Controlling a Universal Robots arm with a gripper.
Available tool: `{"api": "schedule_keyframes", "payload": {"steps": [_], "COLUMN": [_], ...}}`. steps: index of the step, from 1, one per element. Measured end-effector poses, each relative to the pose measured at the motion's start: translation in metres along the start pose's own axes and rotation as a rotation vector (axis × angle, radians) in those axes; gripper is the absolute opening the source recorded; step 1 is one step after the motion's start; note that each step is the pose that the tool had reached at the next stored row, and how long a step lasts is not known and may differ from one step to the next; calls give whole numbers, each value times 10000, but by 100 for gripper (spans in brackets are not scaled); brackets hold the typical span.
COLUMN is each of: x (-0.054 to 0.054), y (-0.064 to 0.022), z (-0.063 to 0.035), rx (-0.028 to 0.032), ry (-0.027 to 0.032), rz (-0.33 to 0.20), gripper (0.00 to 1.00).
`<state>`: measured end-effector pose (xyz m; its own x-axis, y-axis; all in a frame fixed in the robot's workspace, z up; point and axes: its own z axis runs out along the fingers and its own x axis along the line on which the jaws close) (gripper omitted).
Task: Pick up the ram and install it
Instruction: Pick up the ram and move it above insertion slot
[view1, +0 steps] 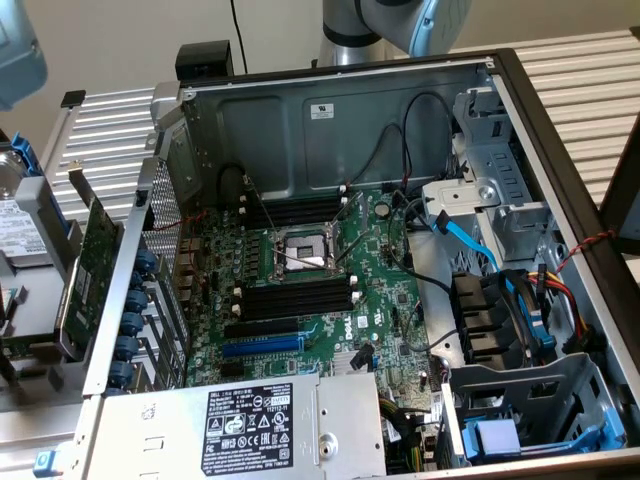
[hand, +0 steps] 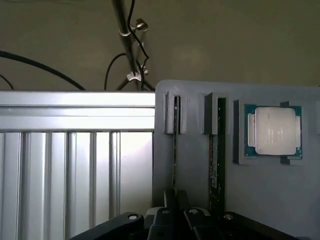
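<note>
The ram (hand: 175, 145) stands on edge in a slot of a grey holder (hand: 260, 195), seen as a thin dark line. My gripper (hand: 175, 212) is right over its near end, and the black fingers (hand: 161, 219) are drawn in against both sides of the stick. A second ram stick (hand: 215, 160) with a green edge stands in the neighbouring slot. In the exterior view, the open computer case (view1: 340, 110) shows its green motherboard (view1: 330, 320) with black memory slots (view1: 300, 292) on both sides of the processor socket (view1: 300, 252). The arm (view1: 400, 25) is above the case's back wall.
A processor chip (hand: 274, 131) lies in a recess of the holder beside the sticks. A ribbed metal table (hand: 75, 170) lies beside the holder. By the case are a green expansion card (view1: 90, 260), a power supply (view1: 250, 425), and blue and black cables (view1: 470, 235).
</note>
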<state>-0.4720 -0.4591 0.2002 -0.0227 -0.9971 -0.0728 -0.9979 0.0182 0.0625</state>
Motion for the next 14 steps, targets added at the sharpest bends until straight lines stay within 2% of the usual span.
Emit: {"api": "schedule_keyframes", "payload": {"steps": [3,14], "x": [1,0], "y": [7,33], "z": [-88,-589], "rx": [6,8], "ry": [-8,-10], "rz": [64,103], "gripper": [13,13]}}
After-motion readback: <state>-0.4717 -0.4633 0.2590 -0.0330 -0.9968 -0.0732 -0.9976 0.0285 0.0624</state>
